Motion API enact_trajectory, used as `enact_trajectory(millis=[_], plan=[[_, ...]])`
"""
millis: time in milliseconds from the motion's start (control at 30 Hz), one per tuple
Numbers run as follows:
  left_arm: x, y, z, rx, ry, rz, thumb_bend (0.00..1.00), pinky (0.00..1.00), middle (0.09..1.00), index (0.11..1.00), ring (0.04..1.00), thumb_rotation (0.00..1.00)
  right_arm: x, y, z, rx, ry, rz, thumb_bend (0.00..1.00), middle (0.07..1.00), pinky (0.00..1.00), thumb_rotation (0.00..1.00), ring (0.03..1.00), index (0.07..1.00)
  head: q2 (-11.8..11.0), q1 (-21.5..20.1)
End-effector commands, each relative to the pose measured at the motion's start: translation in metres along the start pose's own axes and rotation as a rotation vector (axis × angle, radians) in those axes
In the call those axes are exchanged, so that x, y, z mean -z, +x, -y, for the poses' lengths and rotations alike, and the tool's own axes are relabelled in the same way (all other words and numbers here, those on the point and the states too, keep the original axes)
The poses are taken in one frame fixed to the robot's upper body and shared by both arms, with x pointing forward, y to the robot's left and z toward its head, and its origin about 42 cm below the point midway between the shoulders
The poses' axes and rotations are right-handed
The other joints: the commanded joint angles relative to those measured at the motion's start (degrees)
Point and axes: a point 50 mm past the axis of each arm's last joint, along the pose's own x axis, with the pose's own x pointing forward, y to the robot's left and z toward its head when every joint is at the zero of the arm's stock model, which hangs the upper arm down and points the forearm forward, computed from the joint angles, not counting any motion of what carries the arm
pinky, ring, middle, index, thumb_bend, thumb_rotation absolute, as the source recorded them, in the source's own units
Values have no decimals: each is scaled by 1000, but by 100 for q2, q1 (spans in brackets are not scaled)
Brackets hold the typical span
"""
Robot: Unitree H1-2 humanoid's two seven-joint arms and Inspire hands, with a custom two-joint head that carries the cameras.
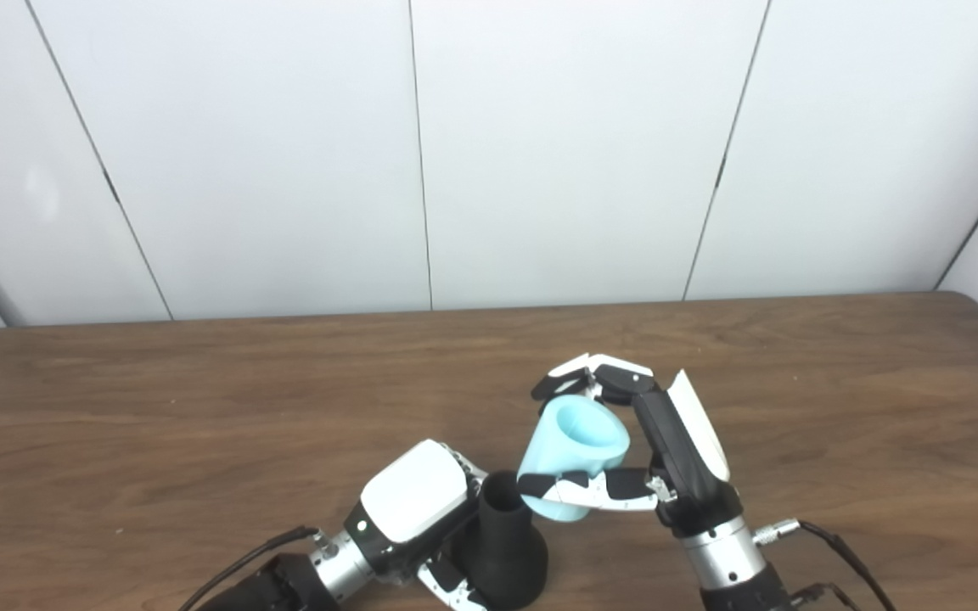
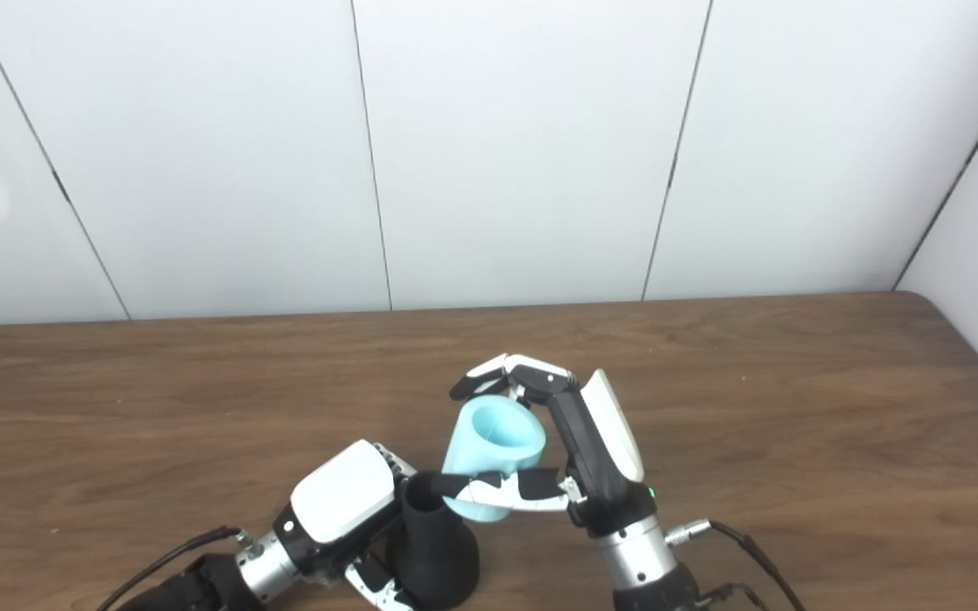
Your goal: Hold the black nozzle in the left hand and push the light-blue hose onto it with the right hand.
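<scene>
Low at the left of the brown wooden table [image 1: 158, 407], the left hand [image 1: 413, 501] reaches in from the bottom edge, its white back turned up toward the cameras, and it is wrapped around the black nozzle [image 1: 502, 543]; the fingers [image 1: 446, 585] curl under and around the nozzle's wide flared base, so the grip looks firm, though most of the fingers are hidden beneath the hand and the nozzle. The nozzle stands roughly upright, a little tilted, with its narrow open neck uppermost and pointing up and slightly to the right. Just to the right of that neck is the light-blue hose [image 1: 574, 458], a short, thick tube section held off the table and tilted, its open upper mouth facing up and away toward the wall [image 1: 540, 153] and its lower end down beside the nozzle's rim; the two appear to touch or nearly touch, but it is hard to tell whether the hose has started onto the neck. The right hand [image 1: 667, 441] pinches the hose, thumb across its near lower side and fingers arched over the far rim, the wrist coming up from the bottom right with a cable [image 1: 829, 543] trailing off it
</scene>
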Motion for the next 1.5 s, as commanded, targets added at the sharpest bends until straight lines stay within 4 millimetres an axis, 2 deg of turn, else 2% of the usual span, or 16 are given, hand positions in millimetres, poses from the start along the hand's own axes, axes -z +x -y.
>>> enact_trajectory(millis=[0, 33, 133, 333, 433, 533, 600, 767, 833, 933, 1000, 1233, 1300, 1333, 1467], plan=[[-30, -24, 57, 155, -76, -22, 524, 106, 471, 479, 159, 0, -11, 6, 0, -1, 7, 52, 516, 449, 213, 0, 283, 537, 2, -5], [-30, -24, 57, 151, -78, -22, 524, 105, 471, 479, 158, 0, -11, 6, 0, -1, 6, 53, 516, 450, 219, 0, 289, 536, 2, -5], [-30, -24, 57, 147, -82, -23, 524, 100, 471, 478, 153, 0, -13, 6, 0, -1, 0, 59, 515, 443, 165, 0, 226, 540, 2, -5], [-29, -24, 58, 160, -76, -23, 524, 102, 471, 478, 156, 0, -14, 10, 3, 12, -11, 79, 514, 440, 139, 0, 202, 542, -20, -21], [-28, -24, 58, 155, -83, -25, 524, 101, 471, 479, 155, 0, -14, 12, 6, 13, -16, 84, 521, 467, 115, 0, 171, 496, -29, -41], [-28, -24, 59, 158, -85, -26, 524, 100, 471, 479, 152, 0, -14, 14, 8, 19, -15, 91, 514, 437, 129, 0, 190, 538, -35, -47], [-28, -25, 58, 163, -82, -25, 524, 104, 471, 480, 157, 0, -14, 15, 9, 24, -14, 96, 514, 452, 191, 0, 264, 536, -35, -47], [-28, -25, 59, 161, -83, -25, 524, 105, 471, 478, 156, 0, -16, 16, 9, 22, -10, 110, 514, 451, 201, 0, 268, 539, -44, -43], [-28, -24, 59, 162, -82, -24, 524, 107, 471, 478, 158, 0, -16, 16, 8, 18, -12, 112, 514, 454, 235, 0, 303, 536, -48, -42], [-28, -24, 60, 157, -82, -24, 524, 106, 471, 479, 158, 0, -17, 16, 5, 21, -19, 120, 513, 438, 139, 0, 198, 543, -57, -41], [-28, -24, 61, 154, -87, -26, 524, 98, 471, 479, 151, 0, -17, 17, 2, 26, -23, 128, 522, 469, 103, 0, 158, 493, -57, -41], [-28, -25, 60, 165, -84, -24, 524, 99, 471, 479, 152, 0, -21, 21, -4, 36, -23, 147, 525, 474, 77, 0, 132, 483, -55, -38], [-29, -25, 59, 167, -81, -24, 524, 101, 471, 479, 154, 0, -22, 22, -6, 32, -5, 147, 517, 441, 106, 0, 163, 527, -57, -30], [-29, -25, 60, 165, -83, -24, 524, 101, 471, 479, 154, 0, -22, 22, -8, 29, 4, 144, 522, 463, 121, 0, 178, 498, -57, -28], [-30, -25, 60, 161, -90, -26, 525, 99, 471, 479, 151, 0, -23, 20, -14, 25, 12, 139, 524, 472, 90, 0, 141, 484, -46, -26]])
